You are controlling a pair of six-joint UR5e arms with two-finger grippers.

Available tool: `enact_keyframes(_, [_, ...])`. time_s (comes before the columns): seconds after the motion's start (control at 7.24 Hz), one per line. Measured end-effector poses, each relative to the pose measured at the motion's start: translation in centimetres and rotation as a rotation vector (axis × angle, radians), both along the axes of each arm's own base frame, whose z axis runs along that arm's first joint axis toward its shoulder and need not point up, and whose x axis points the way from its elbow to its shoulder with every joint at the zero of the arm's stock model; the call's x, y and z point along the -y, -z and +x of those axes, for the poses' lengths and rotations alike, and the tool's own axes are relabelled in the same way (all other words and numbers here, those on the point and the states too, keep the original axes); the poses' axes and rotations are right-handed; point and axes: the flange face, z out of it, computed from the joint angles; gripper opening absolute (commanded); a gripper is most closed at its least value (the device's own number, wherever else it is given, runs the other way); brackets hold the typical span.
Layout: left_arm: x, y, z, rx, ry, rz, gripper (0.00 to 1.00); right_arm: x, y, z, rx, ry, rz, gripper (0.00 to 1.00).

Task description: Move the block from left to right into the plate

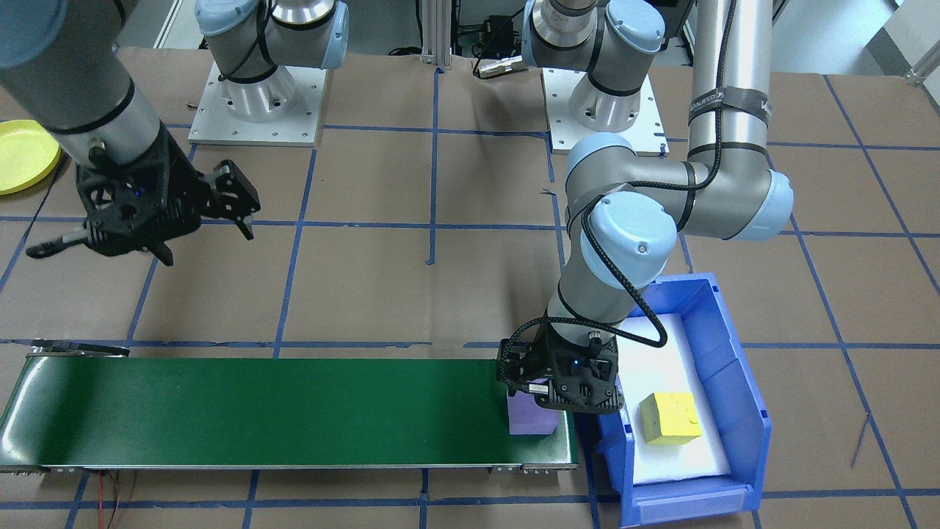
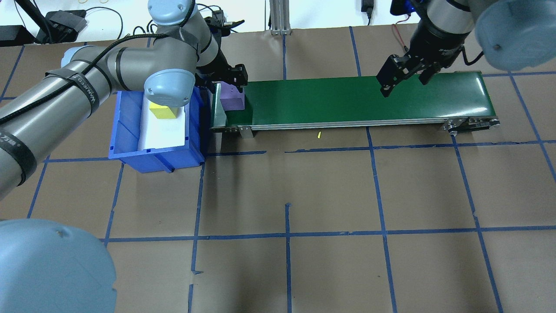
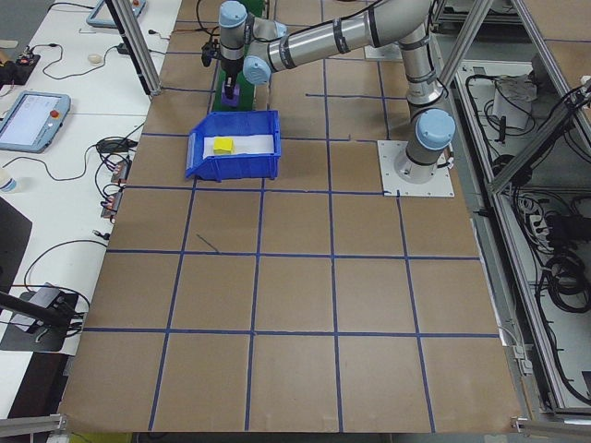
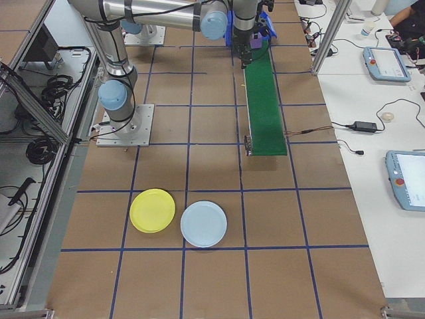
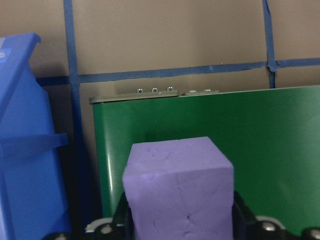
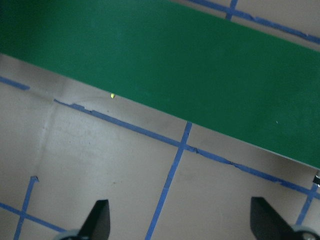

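Jaws on the left gripper are clamped on the purple block, one finger on each side going by the left wrist view, and the block sits at the bin end of the green conveyor belt, either touching it or just above, honestly can't tell which. Right next to it is the blue bin with a yellow block still lying on the white liner. First thing that could bite: if the release happens with the block close to the end of the belt, it could tip off the roller edge into the gap beside the bin, since it's sitting pretty near that end. If the fingers drag on the foam when they open, it might get nudged or twisted too. Moving along the belt, the right gripper hangs over the far end with its jaws spread wide and nothing in them, so it looks like it's waiting for the catch. Risk there is timing: a block arriving skewed means a corner pinch and a slip. And the yellow plate is well apart from the belt, out on the table right beside a light blue plate, so a sloppy carry could land it in the wrong dish.
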Motion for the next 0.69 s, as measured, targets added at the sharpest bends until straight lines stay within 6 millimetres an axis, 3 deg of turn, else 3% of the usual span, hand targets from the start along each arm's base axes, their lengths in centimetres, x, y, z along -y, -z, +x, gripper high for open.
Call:
enact_keyframes(0.28, [-0.6, -4.1, 0.9, 0.005, -0.006, -0.045, 1.0, 4.6, 3.4, 0.2, 0.045, 0.003, -0.024, 1.0])
enact_keyframes(0.41, [-0.9, -6.1, 3.6, 0.015, -0.019, -0.025, 1.0, 5.3, 4.4, 0.1, 0.047, 0.003, -0.017, 1.0])
enact_keyframes(0.55, [-0.8, -7.5, 8.2, 0.027, -0.035, 0.002, 1.0, 5.5, 5.2, 0.1, 0.047, 0.004, -0.007, 1.0])
enact_keyframes(0.69, [-0.6, -7.3, 12.4, 0.034, -0.055, 0.031, 1.0, 5.4, 5.8, 0.1, 0.046, 0.004, 0.003, 1.0])
